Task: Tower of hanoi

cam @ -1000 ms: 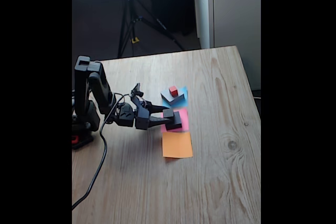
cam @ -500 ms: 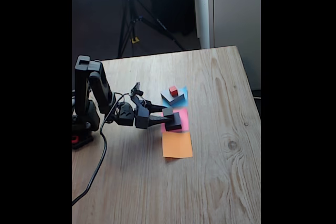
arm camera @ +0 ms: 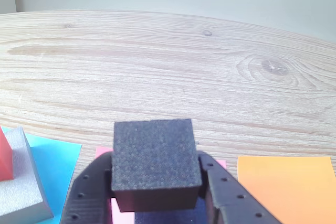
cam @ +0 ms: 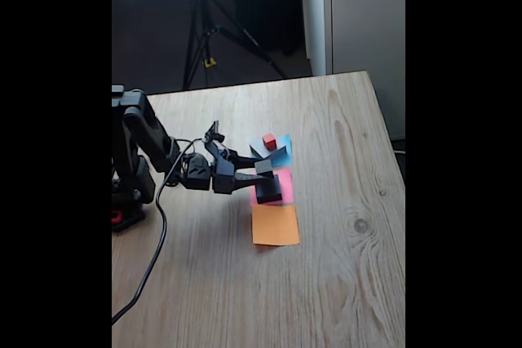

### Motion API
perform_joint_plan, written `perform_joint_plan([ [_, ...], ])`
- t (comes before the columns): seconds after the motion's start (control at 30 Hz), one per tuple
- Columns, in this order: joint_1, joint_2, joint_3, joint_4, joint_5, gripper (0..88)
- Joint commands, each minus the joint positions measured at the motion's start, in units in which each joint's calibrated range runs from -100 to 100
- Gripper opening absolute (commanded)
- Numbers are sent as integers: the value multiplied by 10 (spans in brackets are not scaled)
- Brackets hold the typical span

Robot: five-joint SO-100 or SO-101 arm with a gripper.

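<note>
Where the fixed view begins at its left edge, the black arm [cam: 139, 148] stands on the wooden surface [cam: 326, 283] with a dark cable [cam: 155, 258] trailing from it toward the near edge. The arm reaches rightward, and its jaws [cam: 259, 170] are closed on the small dark grey block [cam: 263, 166], held clear above the medium black block [cam: 270, 188], which sits on the pink paper square [cam: 285, 178]. Just behind, on the blue paper square [cam: 285, 149], the wide flat grey block [cam: 263, 152] carries the tiny red cube [cam: 269, 141]; this stack looks slightly tilted, though the blur makes that uncertain. In front of the pink square lies the orange paper square [cam: 275, 225], bare. A tripod [cam: 204, 22] stands in the dark background beyond the surface.

In the wrist view, going from the left, a sliver of the red cube [arm camera: 4, 156] rests on the grey block [arm camera: 21, 192] over the blue paper [arm camera: 58, 166]. At centre the dark grey block [arm camera: 155, 161] is clamped between the two black fingers [arm camera: 86, 192], with pink paper [arm camera: 104, 152] and the black block's top [arm camera: 168, 217] below it. The orange paper [arm camera: 286, 187] lies at the right. No writing or brand mark can be read anywhere.
</note>
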Motion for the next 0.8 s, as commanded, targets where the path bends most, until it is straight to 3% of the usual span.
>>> perform_joint_plan([
  [0.0, 2, -122, -42, 140, -36, 83],
  [0.23, 30, -319, -171, 556, -91, 76],
  [0.5, 95, -448, -381, 983, -46, 74],
  [0.77, 182, -451, -681, 1282, 19, 63],
])
